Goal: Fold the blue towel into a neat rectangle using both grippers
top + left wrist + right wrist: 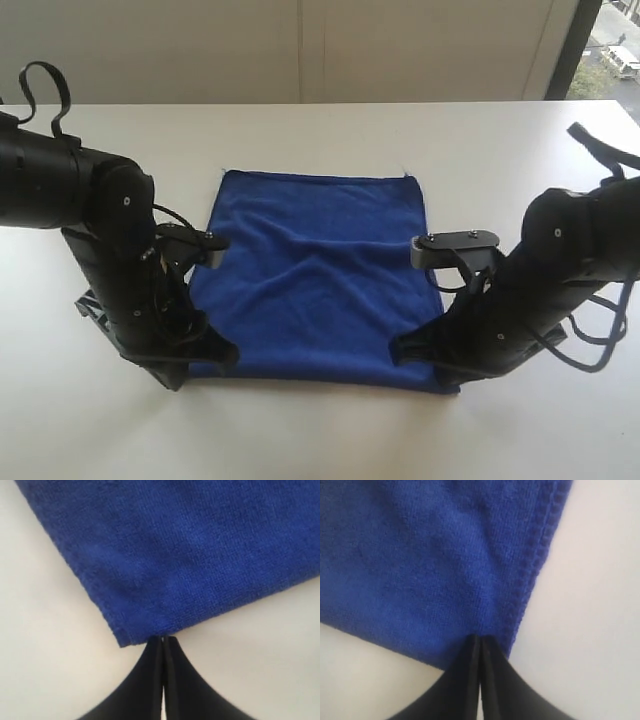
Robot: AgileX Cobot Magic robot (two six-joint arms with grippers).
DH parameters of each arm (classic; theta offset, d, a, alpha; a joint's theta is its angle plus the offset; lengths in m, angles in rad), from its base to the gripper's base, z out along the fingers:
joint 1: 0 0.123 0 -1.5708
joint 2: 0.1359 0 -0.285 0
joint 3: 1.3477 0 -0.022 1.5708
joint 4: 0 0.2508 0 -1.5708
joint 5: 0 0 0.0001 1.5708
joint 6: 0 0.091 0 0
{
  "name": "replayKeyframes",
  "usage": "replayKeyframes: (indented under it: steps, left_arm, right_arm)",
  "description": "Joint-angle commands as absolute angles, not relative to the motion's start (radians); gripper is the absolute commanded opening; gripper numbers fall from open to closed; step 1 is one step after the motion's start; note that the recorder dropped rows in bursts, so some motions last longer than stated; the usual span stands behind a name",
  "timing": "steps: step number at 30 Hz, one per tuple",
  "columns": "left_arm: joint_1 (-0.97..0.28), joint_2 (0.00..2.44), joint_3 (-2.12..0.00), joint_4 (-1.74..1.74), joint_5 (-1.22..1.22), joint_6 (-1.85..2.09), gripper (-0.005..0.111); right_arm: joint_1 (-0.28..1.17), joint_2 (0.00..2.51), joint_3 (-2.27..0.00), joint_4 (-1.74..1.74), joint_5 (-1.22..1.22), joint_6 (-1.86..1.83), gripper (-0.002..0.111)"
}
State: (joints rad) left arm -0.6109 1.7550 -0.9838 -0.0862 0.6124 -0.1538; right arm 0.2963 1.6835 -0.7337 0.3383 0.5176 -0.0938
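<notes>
The blue towel (320,270) lies spread on the white table (300,430) with soft wrinkles across its middle. My left gripper (215,355) is down at the towel's near left corner. In the left wrist view its jaws (163,639) are pressed together right at the hem of the towel (190,555). My right gripper (405,350) is down at the near right corner. In the right wrist view its jaws (480,638) are shut on the towel (430,555) just inside the stitched side hem, and the cloth puckers slightly at the tips.
Both black arms flank the towel's sides. A pale wall stands behind the table's far edge, and a window (610,50) is at the far right. Bare table surrounds the towel on every side.
</notes>
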Motion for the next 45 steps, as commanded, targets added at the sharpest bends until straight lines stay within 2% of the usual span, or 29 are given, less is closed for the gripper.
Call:
replayKeyframes:
  steps: [1, 15, 28, 38, 45]
  left_arm:
    - [-0.659, 1.755, -0.977, -0.104, 0.656, -0.159, 0.0]
    - [-0.675, 1.603, -0.977, 0.018, 0.588, -0.225, 0.0]
    - [-0.651, 1.772, -0.977, 0.087, 0.511, -0.309, 0.0]
    - [-0.655, 1.791, -0.977, 0.064, 0.661, -0.316, 0.0]
    - [-0.711, 1.791, -0.977, 0.059, 0.673, -0.316, 0.0]
  right_arm:
    - [0.297, 1.623, -0.708, 0.32, 0.559, -0.101, 0.0]
    - [0.297, 1.579, -0.708, 0.316, 0.456, -0.075, 0.0]
    - [0.33, 1.67, -0.708, 0.368, 0.389, -0.11, 0.0]
    - [0.33, 1.708, -0.708, 0.265, 0.463, -0.135, 0.0]
    - [0.33, 1.699, -0.708, 0.25, 0.519, -0.135, 0.0]
